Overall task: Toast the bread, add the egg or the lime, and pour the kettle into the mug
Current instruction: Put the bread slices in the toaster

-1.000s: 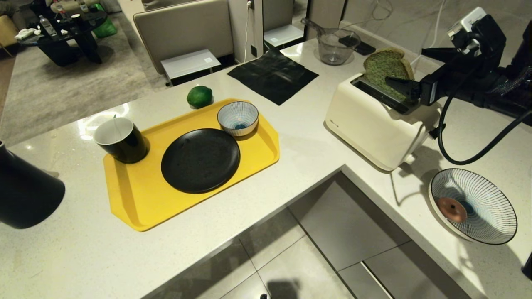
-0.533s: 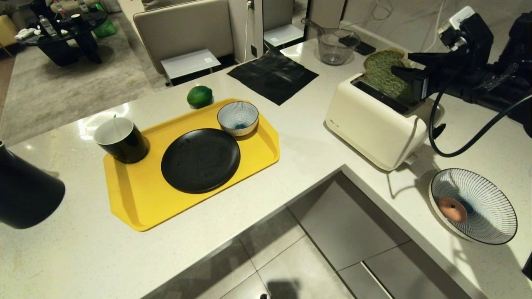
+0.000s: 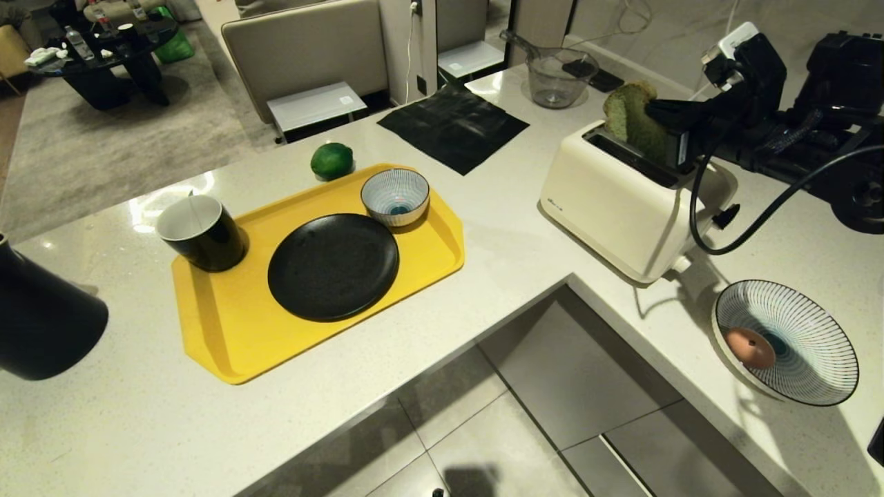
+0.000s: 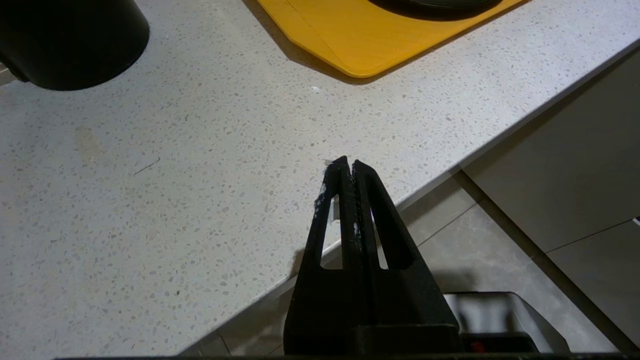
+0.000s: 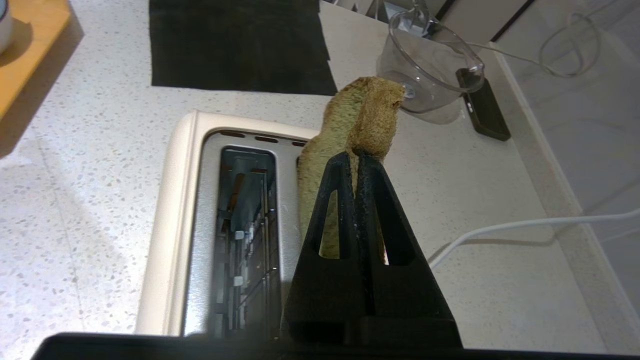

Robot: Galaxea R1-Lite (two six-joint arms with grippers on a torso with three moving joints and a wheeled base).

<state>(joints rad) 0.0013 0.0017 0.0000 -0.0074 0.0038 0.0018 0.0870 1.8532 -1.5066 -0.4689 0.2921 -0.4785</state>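
Above the toaster (image 3: 621, 200), the right gripper (image 5: 356, 159) pinches the bread (image 5: 350, 130), fingers squeezed tight on its crust.
The slice stands upright in the toaster's far slot. From the toaster, the lime (image 3: 331, 160) lies at nine o'clock beside the yellow tray (image 3: 228, 324). The left gripper (image 4: 348, 165) hangs closed and empty over the counter edge.

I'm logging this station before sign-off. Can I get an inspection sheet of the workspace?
Surface: pale speckled counter, L-shaped.
Job's things: bread in toaster; lime beside yellow tray; mug; kettle; egg in striped dish.
Clutter: black plate, small bowl, black mat, clear jug.
Grippers: right gripper shut on bread; left gripper shut, empty.
Cables: white cord.
Surroundings: chair.
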